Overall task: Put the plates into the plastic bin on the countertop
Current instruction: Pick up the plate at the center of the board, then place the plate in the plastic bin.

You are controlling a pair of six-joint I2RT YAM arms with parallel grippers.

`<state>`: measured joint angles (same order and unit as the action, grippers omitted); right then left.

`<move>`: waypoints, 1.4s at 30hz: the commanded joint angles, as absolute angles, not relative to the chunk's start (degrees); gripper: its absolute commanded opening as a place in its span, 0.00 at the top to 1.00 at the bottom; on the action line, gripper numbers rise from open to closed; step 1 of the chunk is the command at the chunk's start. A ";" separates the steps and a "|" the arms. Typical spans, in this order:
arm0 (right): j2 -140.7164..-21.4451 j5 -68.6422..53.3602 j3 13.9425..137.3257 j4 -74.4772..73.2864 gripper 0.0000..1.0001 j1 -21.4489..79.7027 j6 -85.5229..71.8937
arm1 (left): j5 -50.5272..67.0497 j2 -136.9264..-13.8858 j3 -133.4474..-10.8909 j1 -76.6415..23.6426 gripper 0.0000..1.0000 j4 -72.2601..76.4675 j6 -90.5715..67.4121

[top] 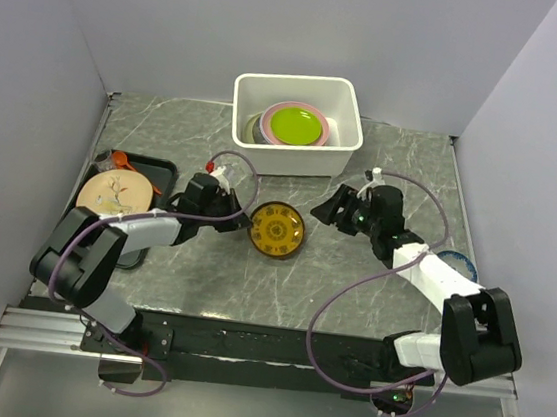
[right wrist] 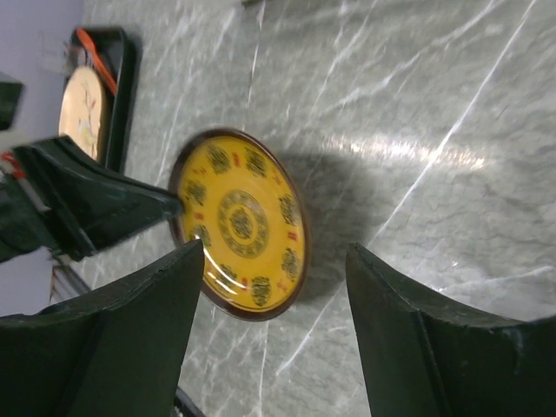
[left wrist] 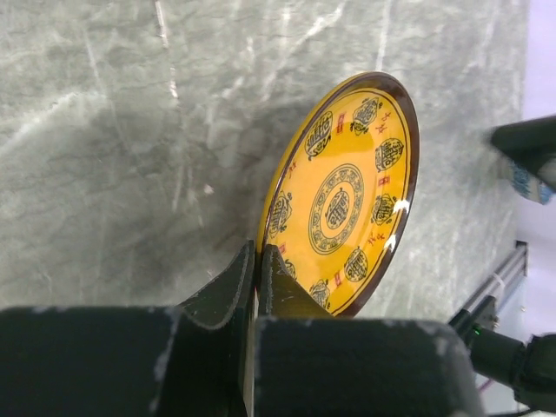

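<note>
White plastic bin (top: 294, 158), lime green plate (top: 298, 124) inside

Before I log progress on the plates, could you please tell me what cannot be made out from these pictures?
Top view: the plates under the lime green plate in the plastic bin show only rims, so their number is unclear.
Top view: the right arm covers most of the small bowl.
Left wrist view: the left gripper hides the gripped rim of the yellow plate.
</note>
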<state>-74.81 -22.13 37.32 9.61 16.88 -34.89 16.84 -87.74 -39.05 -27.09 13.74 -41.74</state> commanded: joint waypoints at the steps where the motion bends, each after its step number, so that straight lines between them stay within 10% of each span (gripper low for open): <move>1: -76.64 -27.07 36.74 13.97 0.27 16.96 -34.72 | 19.34 -82.27 -37.44 -26.28 0.99 17.75 -43.42; 29: -89.12 -33.49 37.09 26.54 0.38 25.84 -39.20 | 23.29 -76.73 -33.75 -23.47 0.99 20.21 -45.88; 42: -91.23 -36.56 36.83 31.12 0.94 26.02 -41.75 | 23.56 -77.61 -33.57 -23.47 0.99 20.22 -45.62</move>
